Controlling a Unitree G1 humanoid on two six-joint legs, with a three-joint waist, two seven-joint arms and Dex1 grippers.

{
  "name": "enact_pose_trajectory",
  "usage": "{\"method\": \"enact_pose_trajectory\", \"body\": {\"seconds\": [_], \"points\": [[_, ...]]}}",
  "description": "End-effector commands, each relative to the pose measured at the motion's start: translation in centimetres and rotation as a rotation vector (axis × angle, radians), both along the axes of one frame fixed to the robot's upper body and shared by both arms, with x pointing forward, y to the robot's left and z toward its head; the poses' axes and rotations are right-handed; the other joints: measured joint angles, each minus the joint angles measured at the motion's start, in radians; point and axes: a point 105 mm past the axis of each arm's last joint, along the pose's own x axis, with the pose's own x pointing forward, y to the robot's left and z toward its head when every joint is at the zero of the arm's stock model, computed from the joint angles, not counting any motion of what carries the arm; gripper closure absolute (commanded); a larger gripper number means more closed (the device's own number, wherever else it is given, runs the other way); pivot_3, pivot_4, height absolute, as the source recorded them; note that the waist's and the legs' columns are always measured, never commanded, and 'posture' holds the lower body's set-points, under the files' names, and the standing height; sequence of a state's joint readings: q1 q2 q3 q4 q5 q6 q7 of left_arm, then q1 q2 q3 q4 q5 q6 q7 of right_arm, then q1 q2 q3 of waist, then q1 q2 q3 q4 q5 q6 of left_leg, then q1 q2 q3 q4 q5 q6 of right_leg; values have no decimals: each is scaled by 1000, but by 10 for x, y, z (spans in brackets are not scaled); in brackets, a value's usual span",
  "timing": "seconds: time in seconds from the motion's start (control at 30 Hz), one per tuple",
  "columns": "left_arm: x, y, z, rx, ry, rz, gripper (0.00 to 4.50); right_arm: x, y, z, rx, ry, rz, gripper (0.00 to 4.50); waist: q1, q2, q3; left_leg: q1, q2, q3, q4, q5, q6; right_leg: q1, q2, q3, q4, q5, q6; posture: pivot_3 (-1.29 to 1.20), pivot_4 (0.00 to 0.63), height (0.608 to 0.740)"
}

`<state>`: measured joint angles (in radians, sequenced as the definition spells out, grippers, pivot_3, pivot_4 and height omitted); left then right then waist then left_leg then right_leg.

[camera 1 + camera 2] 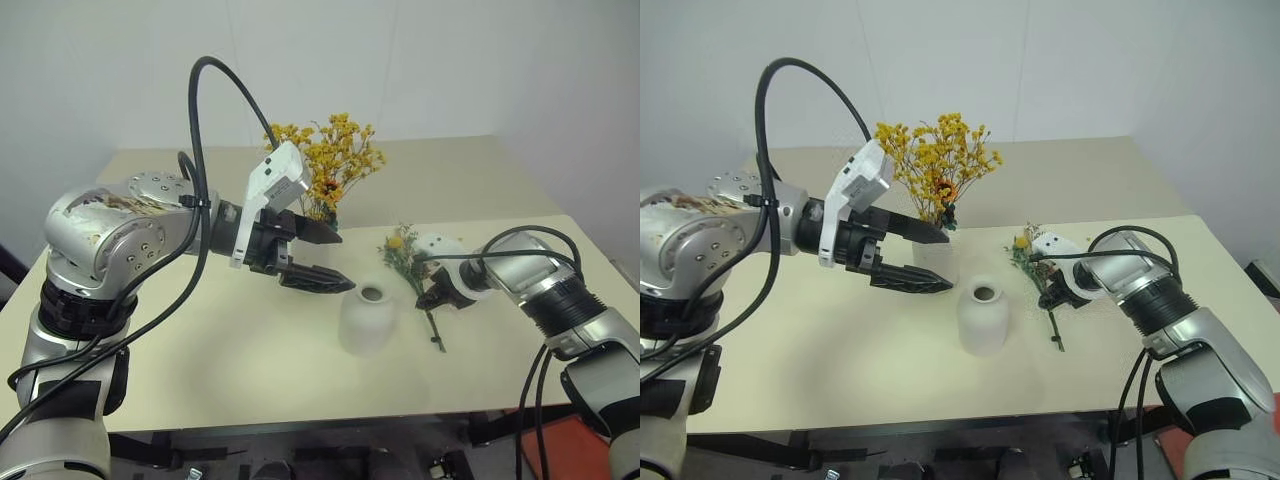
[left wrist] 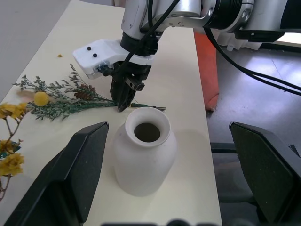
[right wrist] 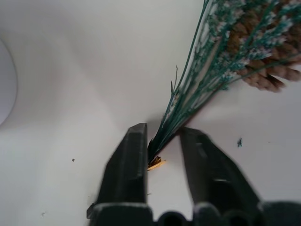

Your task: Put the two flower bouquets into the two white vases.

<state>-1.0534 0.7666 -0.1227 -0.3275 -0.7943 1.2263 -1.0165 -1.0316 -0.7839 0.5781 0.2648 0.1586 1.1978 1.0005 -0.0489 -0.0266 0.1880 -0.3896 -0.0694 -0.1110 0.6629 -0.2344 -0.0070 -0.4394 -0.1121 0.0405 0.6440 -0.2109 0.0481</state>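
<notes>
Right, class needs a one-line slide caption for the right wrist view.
Right pincer closing around the stem ends of the green sprig lying on the table.

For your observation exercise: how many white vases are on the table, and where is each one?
2. The shorter rounded vase stands near the table's front middle, empty. The taller vase stands behind it, largely hidden by the left hand, holding the yellow-orange spray.
</notes>
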Motion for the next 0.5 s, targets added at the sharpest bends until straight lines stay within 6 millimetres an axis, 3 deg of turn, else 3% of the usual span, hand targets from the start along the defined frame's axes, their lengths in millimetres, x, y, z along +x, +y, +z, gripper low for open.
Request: {"method": "enact_pose_trajectory", "body": {"seconds": [0.03, 0.07, 0.3, 0.5], "points": [[-7, 1, 5, -6, -39, -29, 0, -1, -5, 11, -2, -41, -14, 4278, 0, 0, 0, 0, 0, 0, 0, 0, 0, 0, 0, 0, 0, 0, 0, 0, 150, 740], [-7, 1, 5, -4, -40, -33, 0, -1, -6, 11, 0, -43, -25, 4488, 0, 0, 0, 0, 0, 0, 0, 0, 0, 0, 0, 0, 0, 0, 0, 0, 150, 740], [-9, 3, 3, -9, -47, -51, 0, 7, -22, 29, 102, -76, -222, 4488, 2, 0, 0, 0, 0, 0, 0, 0, 0, 0, 0, 0, 0, 0, 0, 0, 150, 740], [-11, 7, -1, -21, -55, -67, 0, 34, -45, 86, 406, -315, -451, 4488, 3, 0, 0, 0, 0, 0, 0, 0, 0, 0, 0, 1, 0, 0, 0, 0, 150, 740]]}}
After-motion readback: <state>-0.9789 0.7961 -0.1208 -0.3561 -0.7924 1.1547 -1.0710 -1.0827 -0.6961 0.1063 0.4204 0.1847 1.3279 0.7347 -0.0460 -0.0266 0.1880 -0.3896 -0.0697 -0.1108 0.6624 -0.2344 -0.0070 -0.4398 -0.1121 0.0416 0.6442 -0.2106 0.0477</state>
